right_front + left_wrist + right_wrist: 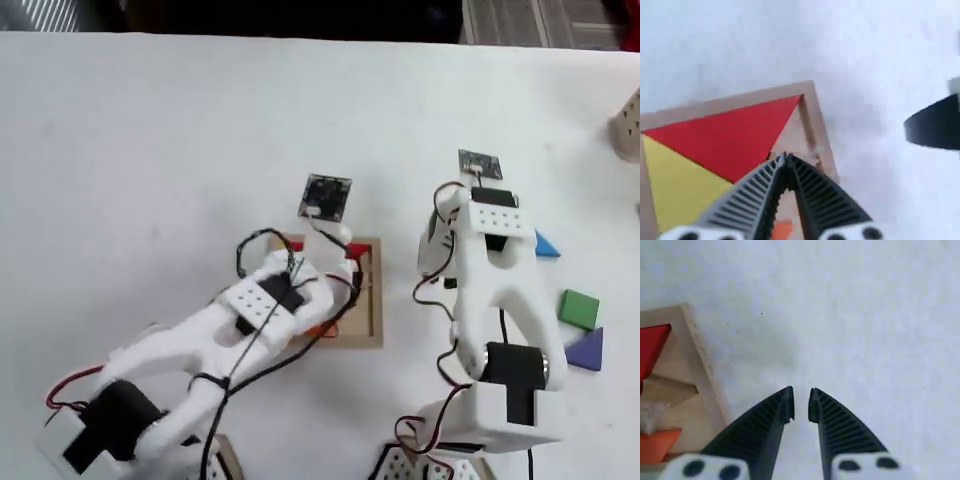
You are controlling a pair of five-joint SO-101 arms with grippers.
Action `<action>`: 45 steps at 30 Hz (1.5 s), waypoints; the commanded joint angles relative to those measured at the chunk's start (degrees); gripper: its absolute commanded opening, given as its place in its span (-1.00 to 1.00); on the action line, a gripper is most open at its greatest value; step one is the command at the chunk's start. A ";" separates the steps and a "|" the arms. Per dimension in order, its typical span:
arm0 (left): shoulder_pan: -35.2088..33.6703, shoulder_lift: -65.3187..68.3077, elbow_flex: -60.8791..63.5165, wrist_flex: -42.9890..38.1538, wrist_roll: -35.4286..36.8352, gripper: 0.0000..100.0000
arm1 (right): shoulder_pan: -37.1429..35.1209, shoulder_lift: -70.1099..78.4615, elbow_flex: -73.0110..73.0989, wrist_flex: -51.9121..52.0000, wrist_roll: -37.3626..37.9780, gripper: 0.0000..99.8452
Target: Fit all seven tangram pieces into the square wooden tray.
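My left claw (786,160) hangs over the square wooden tray (372,300), its ribbed black fingers clenched tip to tip with nothing between them. The tray is pale wood with a raised rim and lies on the white table (150,150). I count three flat pieces in it. One red triangle (725,137) has its point tucked into a tray corner, one yellow piece (680,185) lies flush along the red's edge, and one orange piece (657,445) sits against the opposite side of the tray. Bare wood floor shows between the orange piece and the other two.

Just right of the tray, my right claw (800,402) hovers over bare table, its fingers parted by a narrow gap and gripping nothing. Well right of the tray, past that white plastic arm (500,290), I count three loose pieces: one blue piece (545,245) partly hidden by the arm, one green square (579,309) and one purple triangle (588,350).
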 commanded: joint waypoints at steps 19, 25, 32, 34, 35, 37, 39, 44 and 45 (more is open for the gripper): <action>1.27 16.31 -13.10 3.87 3.43 -0.95 | 0.13 -2.59 -0.26 -0.57 0.26 -0.89; 0.84 11.47 -12.57 15.82 -5.45 -0.95 | 0.13 -2.59 -0.26 -0.66 0.26 -0.89; 0.75 9.54 -12.48 19.87 -6.24 -0.95 | 0.13 -2.59 -0.18 -0.66 0.26 -0.89; 0.75 9.36 -12.57 21.10 -6.24 -0.95 | 0.13 -2.51 -0.18 -0.66 0.26 -0.89; 0.75 9.36 -12.75 21.71 -6.24 -0.95 | 0.13 -2.51 -0.18 -0.66 0.26 -0.89; 0.75 9.36 -12.92 22.86 -6.24 -0.95 | 0.13 -2.51 -0.18 -0.66 0.26 -0.89; 0.75 9.36 -13.01 23.47 -6.24 -0.95 | 0.13 -2.51 -0.18 -1.19 0.26 -0.89; 0.75 9.27 -13.10 23.12 -6.24 -0.95 | 0.13 -2.51 -0.09 -1.63 0.26 -0.89; 1.01 9.27 -13.45 23.12 -6.33 -0.95 | 0.13 -2.51 -0.09 -1.63 0.26 -0.89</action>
